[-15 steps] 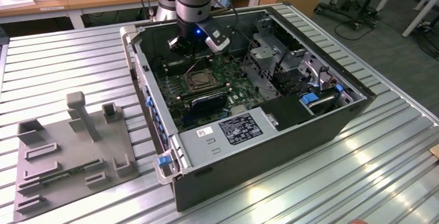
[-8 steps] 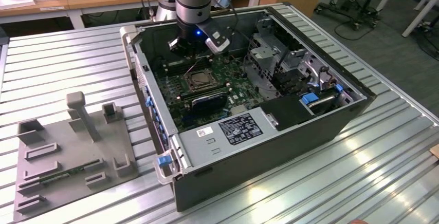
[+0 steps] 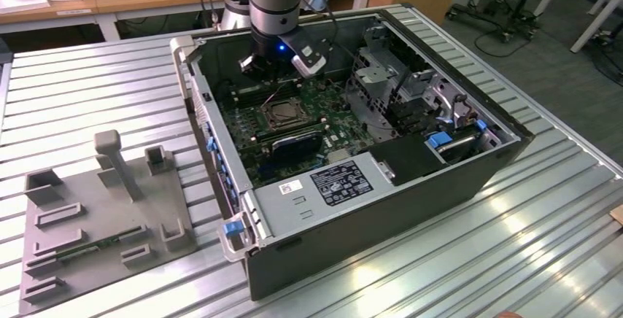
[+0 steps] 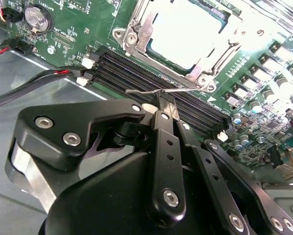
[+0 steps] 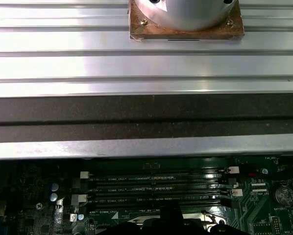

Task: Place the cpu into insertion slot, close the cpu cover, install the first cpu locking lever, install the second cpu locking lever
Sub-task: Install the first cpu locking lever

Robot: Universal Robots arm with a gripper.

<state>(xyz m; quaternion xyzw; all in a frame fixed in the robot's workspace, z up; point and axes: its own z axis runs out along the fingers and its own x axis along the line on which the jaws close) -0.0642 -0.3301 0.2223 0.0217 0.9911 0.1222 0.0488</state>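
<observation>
**Black gripper clamped on the thin silver wire locking lever**
Just beyond it lie the long black memory slots. Past them the pale silvery square cpu sits under the lowered metal-frame cpu cover. In the exterior view the silver-rimmed insertion slot lies at 6 o'clock of the gripper. My judgement: follow the lever's own arc and keep the pinch square, so the wire neither twists nor slips.

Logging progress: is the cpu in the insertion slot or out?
In: the cpu lies flat inside the insertion slot, cpu cover framing it.
</observation>
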